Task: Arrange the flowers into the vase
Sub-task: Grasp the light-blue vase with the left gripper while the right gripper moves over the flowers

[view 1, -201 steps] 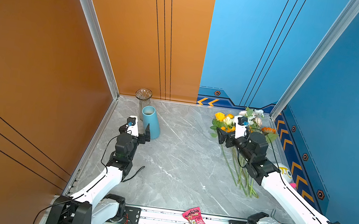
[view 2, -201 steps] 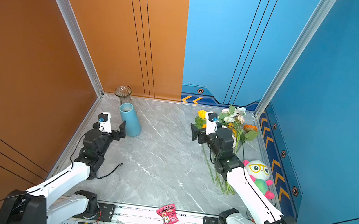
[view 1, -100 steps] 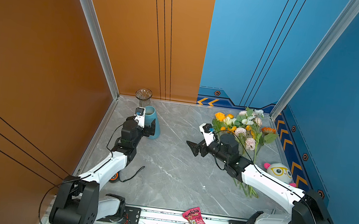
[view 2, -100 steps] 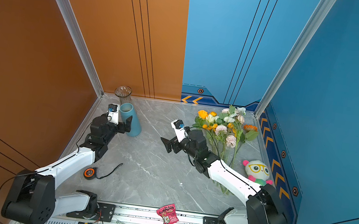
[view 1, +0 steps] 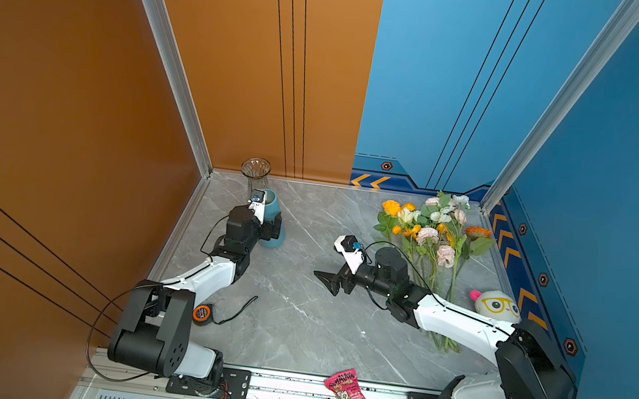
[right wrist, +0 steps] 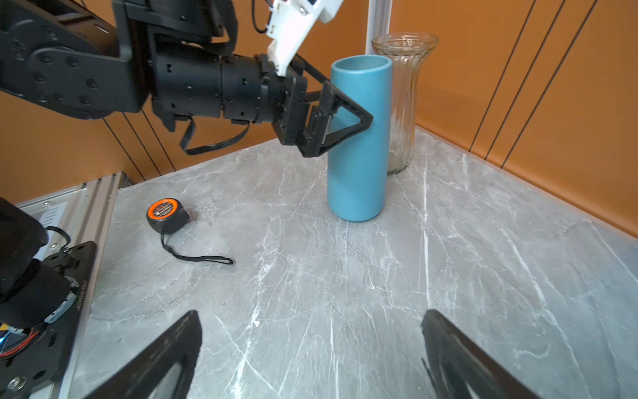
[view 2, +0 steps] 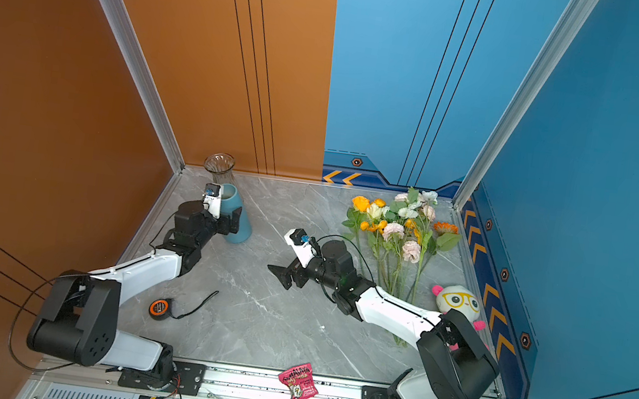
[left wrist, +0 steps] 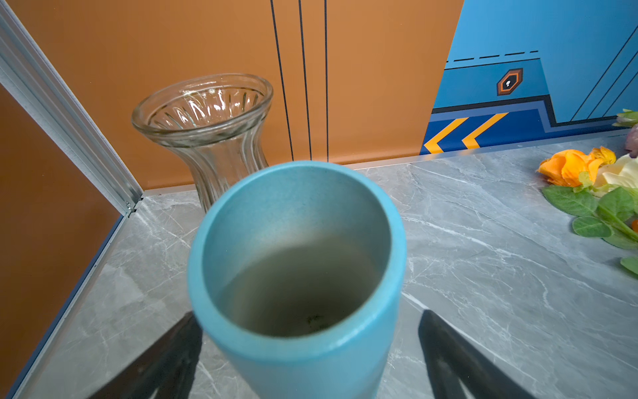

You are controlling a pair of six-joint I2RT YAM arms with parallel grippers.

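Below, a grey marbled worktop [view 1: 292, 331], boxed in by orange walls [view 1: 72, 92] to the left and blue walls [view 1: 628, 165] to the right. At far right, the flowers [view 1: 430, 240] lying flat, stems under the right arm. At far left, the blue vase [view 1: 276, 211] upright, glass vase [view 1: 255, 169] just behind it. Spread and straddling the blue vase: left hand [view 1: 272, 231]. Spread, empty, mid-worktop: right hand [view 1: 328, 282].

No legible text; pink packet [view 1: 344, 389] print, tape measure [right wrist: 162, 209] label too blurred to read.
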